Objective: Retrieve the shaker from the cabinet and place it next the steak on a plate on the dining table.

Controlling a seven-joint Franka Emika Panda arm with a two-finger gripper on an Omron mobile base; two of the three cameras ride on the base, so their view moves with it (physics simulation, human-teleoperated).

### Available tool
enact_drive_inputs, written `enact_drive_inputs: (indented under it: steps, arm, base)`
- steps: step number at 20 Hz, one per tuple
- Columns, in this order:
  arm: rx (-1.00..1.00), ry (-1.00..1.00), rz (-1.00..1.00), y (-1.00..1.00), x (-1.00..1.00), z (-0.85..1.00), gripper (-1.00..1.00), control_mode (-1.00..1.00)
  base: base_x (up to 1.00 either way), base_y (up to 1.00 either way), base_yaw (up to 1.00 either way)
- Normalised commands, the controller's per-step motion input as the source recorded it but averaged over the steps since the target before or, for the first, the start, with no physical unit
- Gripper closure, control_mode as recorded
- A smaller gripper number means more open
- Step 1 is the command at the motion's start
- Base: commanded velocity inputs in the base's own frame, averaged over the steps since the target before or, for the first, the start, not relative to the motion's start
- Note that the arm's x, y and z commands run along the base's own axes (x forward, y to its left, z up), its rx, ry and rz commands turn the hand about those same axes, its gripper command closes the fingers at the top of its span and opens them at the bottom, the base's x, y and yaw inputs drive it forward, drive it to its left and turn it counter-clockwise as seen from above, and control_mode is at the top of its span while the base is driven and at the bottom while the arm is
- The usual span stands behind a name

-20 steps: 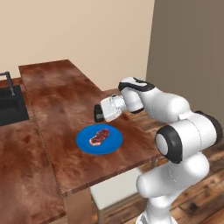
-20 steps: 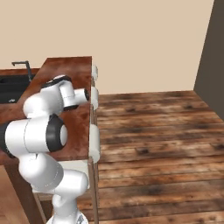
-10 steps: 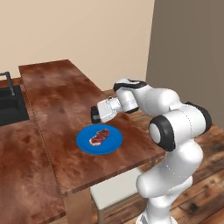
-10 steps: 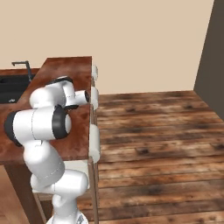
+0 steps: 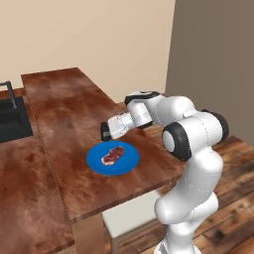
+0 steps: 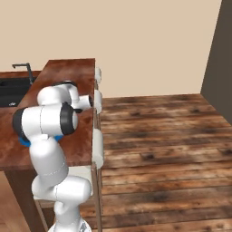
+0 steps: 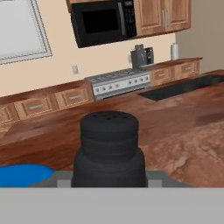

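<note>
The black shaker stands upright and close in the hand view, with my gripper shut on it. It hangs low over the dining table, just past the far edge of the blue plate. The steak lies in the middle of the plate. A sliver of the plate shows at the lower left of the hand view. In the right base view my arm covers the gripper, and blue bits of the plate peek out beside it. Wooden cabinets show far off in the hand view.
A black sink with a faucet sits in the counter left of the table. White stools line the table's right edge above the wooden floor. Far off stand a stove and a microwave.
My gripper has carried the shaker a little to the left and down, closer to the plate's far edge. The plate and steak have stayed put.
</note>
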Motion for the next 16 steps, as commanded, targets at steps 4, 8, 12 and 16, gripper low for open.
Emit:
enact_drive_inputs:
  steps: [4,8,12,16]
  arm:
    - [0.0,0.0,0.0,0.0,0.23,-0.17,1.0,-1.0]
    - [0.0,0.0,0.0,0.01,0.15,-0.03,1.0,-1.0]
    - [0.0,0.0,0.0,0.01,0.08,-0.01,1.0,-1.0]
    - [0.0,0.0,0.01,0.0,0.01,-0.06,1.0,-1.0]
  base:
    - [0.0,0.0,0.0]
    - [0.0,0.0,0.0]
    - [0.0,0.0,0.0]
    - [0.0,0.0,0.0]
